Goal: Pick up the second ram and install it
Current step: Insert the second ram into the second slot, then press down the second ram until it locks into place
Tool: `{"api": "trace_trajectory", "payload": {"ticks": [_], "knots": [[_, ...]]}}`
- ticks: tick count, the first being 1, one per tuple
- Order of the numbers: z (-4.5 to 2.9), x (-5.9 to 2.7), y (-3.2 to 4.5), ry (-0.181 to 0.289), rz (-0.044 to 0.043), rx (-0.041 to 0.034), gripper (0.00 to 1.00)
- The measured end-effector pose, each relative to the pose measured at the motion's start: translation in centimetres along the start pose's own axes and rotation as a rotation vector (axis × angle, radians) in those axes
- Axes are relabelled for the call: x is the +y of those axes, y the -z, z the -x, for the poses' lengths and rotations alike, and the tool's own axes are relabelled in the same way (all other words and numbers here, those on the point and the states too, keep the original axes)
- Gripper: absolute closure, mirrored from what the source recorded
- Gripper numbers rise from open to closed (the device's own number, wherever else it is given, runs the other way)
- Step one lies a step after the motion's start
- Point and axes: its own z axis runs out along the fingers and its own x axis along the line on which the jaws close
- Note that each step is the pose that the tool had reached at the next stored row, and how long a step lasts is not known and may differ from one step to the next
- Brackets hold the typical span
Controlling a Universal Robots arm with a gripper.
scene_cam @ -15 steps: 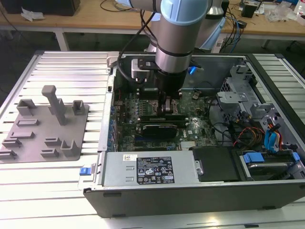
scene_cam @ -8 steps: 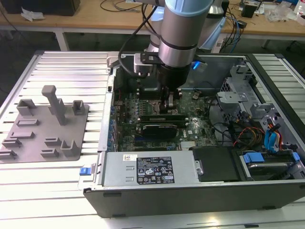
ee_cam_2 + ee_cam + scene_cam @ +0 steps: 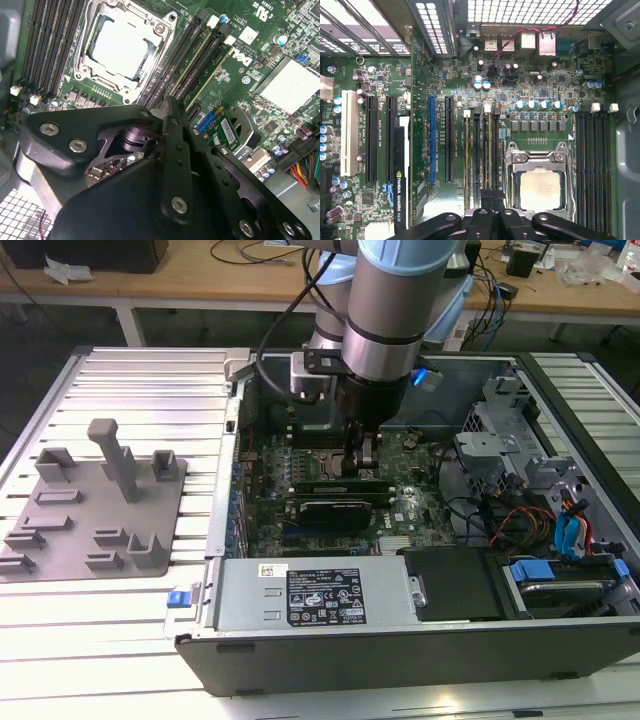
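My gripper (image 3: 362, 462) reaches down into the open computer case, over the motherboard's memory slots beside the processor socket (image 3: 539, 189). Its two black fingers stand pressed together, shut, in both wrist views (image 3: 169, 107) (image 3: 493, 199). A thin green stick, the second ram (image 3: 490, 155), stands edge-up in a slot directly under the fingertips and runs away from them (image 3: 202, 65). Whether the tips touch its top edge is hidden by the fingers. Another thin stick (image 3: 466, 160) stands in a slot a little farther from the socket.
A black graphics card (image 3: 340, 508) lies just in front of the gripper. The power supply (image 3: 315, 598) fills the case's front, and drive bays with cables (image 3: 540, 510) are on the exterior view's right. A grey parts fixture (image 3: 95, 500) sits outside on the exterior view's left.
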Motion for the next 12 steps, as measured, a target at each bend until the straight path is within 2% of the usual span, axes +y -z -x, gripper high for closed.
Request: {"api": "trace_trajectory", "payload": {"ticks": [12], "knots": [[0.00, -0.09, 0.00, 0.000, 0.0000, 0.0000, 0.92]]}}
